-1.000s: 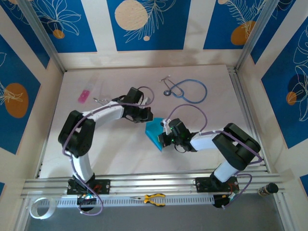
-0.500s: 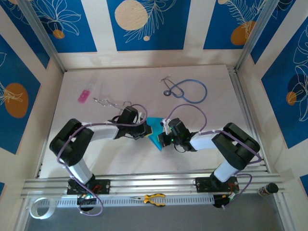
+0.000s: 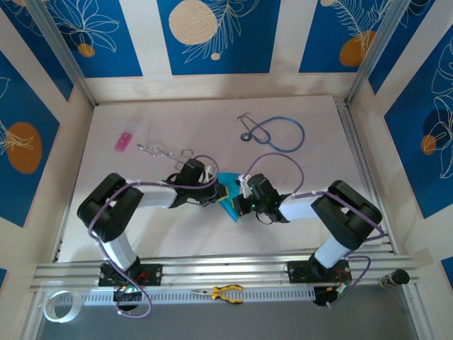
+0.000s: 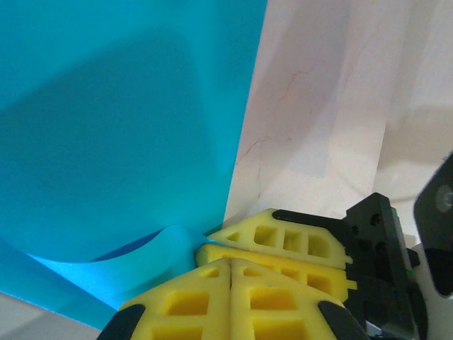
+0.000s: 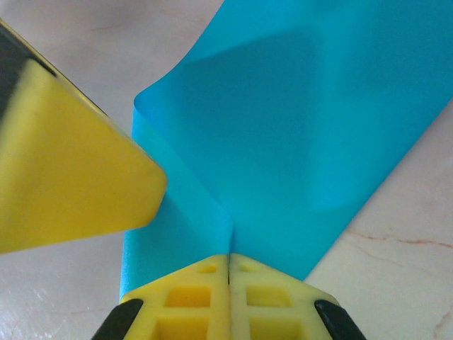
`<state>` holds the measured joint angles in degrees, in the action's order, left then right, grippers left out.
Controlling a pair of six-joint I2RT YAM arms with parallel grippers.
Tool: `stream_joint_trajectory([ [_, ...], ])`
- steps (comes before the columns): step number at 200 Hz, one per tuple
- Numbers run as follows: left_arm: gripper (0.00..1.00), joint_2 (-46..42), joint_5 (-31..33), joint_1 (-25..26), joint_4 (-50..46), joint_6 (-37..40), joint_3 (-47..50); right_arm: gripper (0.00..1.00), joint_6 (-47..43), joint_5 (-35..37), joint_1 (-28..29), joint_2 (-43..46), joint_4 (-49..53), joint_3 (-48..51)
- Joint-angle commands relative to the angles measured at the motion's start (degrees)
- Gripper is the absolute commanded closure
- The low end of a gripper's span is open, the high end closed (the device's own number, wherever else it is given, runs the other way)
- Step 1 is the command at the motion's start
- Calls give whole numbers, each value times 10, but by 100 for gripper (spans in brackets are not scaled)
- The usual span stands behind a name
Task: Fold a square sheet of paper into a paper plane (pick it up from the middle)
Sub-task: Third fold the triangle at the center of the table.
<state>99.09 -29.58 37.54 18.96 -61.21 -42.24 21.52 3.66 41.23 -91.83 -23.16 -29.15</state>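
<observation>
**Right gripper** (image 5: 230, 263): fingers pressed together, pinching a raised crease of the blue paper (image 5: 304, 113) at their tips. From that pinch the paper spread ahead of the gripper and to its right. One flap fell away to the gripper's left, and the paper's right edge came down at the table (image 5: 396, 234).

**Left gripper** (image 4: 230, 273): fingers pressed together, tips touching a curled edge of the paper just ahead and to their left. Whether any paper lay between them could not be told.

The two grippers met nose to nose. The right one's yellow fingers (image 4: 283, 244) lay just ahead and to the right of the left one's tips. Seen from overhead, the folded paper sat between the two grippers, touching both.

Well beyond the right gripper lay a stethoscope (image 3: 245, 137). Well beyond the left gripper lay a pink rectangle (image 3: 124, 141).
</observation>
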Motion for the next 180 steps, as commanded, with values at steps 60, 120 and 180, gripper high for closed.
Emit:
stream_joint_trajectory([
  [60,100,23,11,6,-8,15,17,95,-4,-2,3,-14,30,-3],
  [120,100,32,31,6,-36,31,23,95,-5,-4,3,-17,30,-5],
  [180,100,44,35,8,-31,30,27,91,4,-14,3,-7,38,-16],
])
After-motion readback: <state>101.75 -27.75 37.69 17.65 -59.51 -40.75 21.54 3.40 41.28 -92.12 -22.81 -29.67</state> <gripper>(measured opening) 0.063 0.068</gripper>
